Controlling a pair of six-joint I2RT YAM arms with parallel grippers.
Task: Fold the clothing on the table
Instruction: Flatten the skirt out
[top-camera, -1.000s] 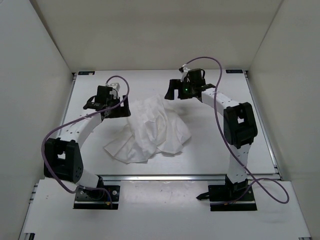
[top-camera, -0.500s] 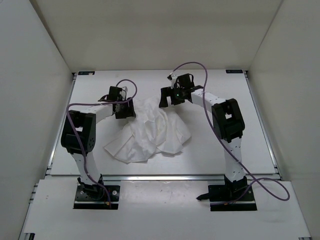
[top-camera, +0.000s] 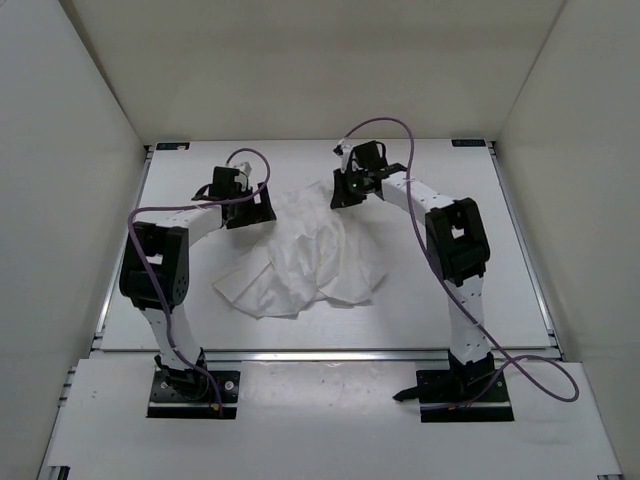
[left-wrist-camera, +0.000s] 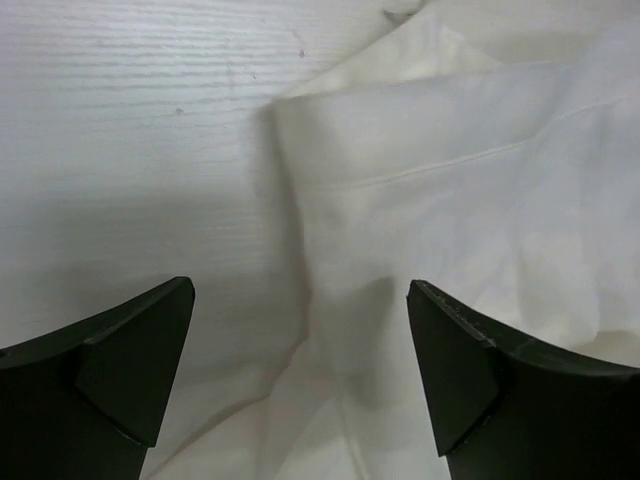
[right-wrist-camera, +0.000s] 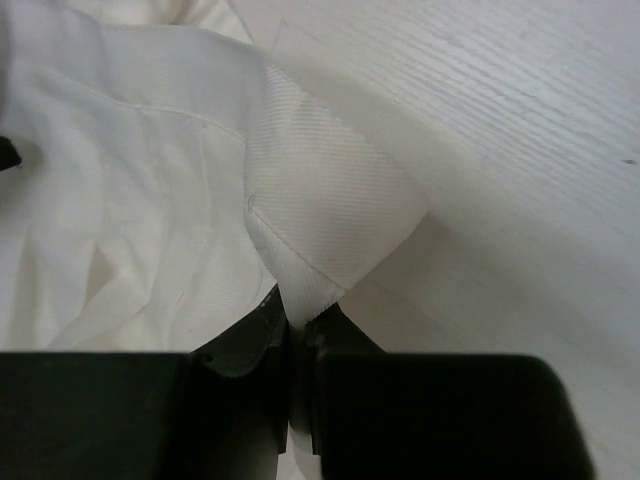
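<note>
- The clothing (top-camera: 310, 250) lies crumpled around the middle of the bench (top-camera: 450, 310), between the two arms.
- The left end effector (left-wrist-camera: 300, 295) is at the clothing's far left edge, with its fingers spread wide and pointing down.
- In the left wrist view, one finger stands over bare bench and the other over fabric. A folded edge with a stitched seam runs between them.
- The left end effector grips nothing (whether its tips touch the surface cannot be told).
- The right end effector (right-wrist-camera: 297, 335) is at the clothing's far right edge, with its fingers pressed together on the fabric.
- It pinches a ribbed band (right-wrist-camera: 330, 210) of the clothing (hem or cuff, which one cannot be told). The band rises into a small peak just ahead of the fingertips.
- Beside the pinched band, bare bench shows to the right in the right wrist view. The rest of the clothing spreads to the left.
</note>
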